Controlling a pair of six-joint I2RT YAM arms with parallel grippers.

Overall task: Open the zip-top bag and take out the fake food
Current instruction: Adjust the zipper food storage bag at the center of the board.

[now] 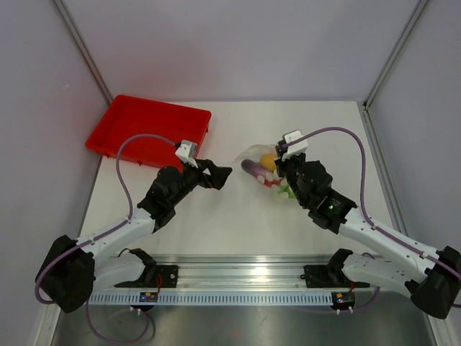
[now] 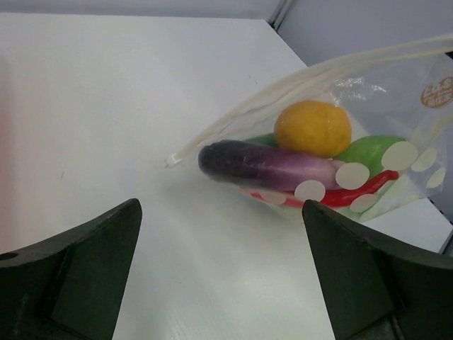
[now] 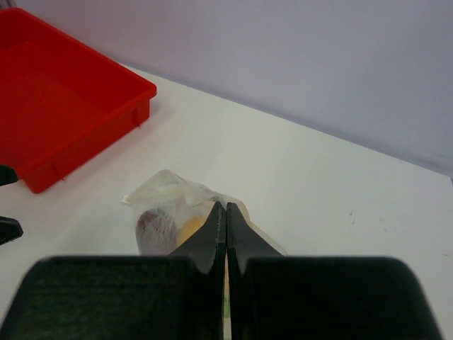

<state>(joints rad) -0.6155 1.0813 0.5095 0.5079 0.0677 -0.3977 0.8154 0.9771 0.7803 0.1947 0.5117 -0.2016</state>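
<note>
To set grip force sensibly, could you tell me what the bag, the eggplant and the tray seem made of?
The bag: thin clear plastic film, glossy and crinkled, food visible through it, white printed dots. The eggplant: probably moulded plastic, smooth with a soft sheen; foam cannot be ruled out. The tray: likely rigid red plastic, even colour, moulded rim.

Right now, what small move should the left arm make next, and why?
Probably ease the open left gripper forward to the free corner of the zip edge and pinch it. The right gripper looks shut on the zip-top bag, the fake food is inside, and the left gripper is apart from the bag.
</note>
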